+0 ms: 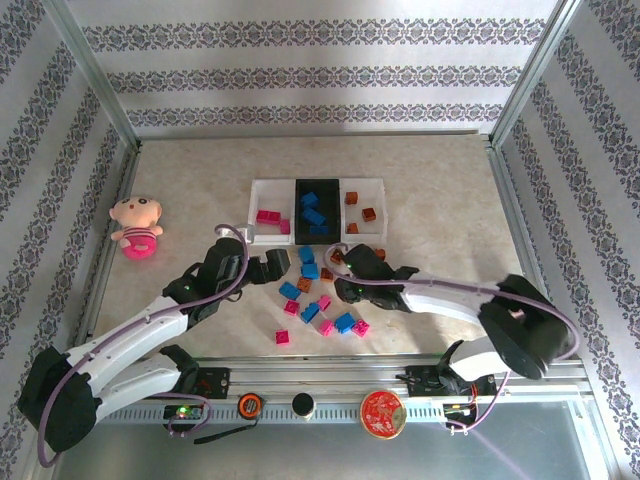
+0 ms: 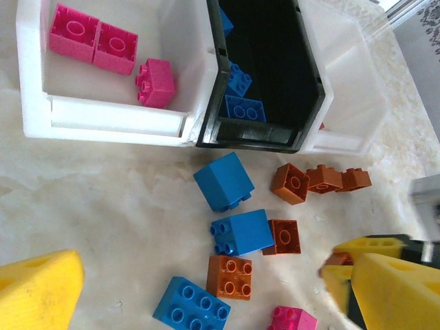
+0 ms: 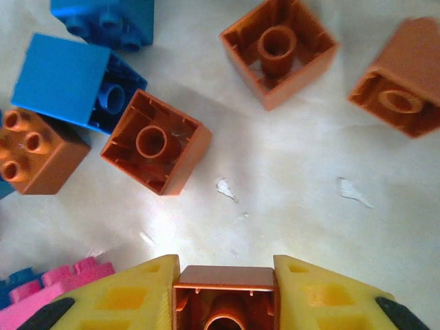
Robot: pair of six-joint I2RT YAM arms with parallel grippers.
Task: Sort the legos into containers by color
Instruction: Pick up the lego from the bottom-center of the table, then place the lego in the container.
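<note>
An orange brick (image 3: 223, 299) is gripped between the right gripper's (image 3: 223, 271) pads; the left gripper (image 2: 216, 275) is held wide open above loose legos (image 2: 237, 232) near the containers (image 2: 117, 124).

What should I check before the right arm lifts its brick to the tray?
1. Right gripper shut on orange brick: ok.
2. Brick sits square between the fingers: ok.
3. Pink brick clear of the finger beside it: cannot tell.
4. Left gripper open, holding nothing: ok.
5. Right tray holds only orange: ok.
6. Left gripper off the way to that tray: ok, it seems.
</note>
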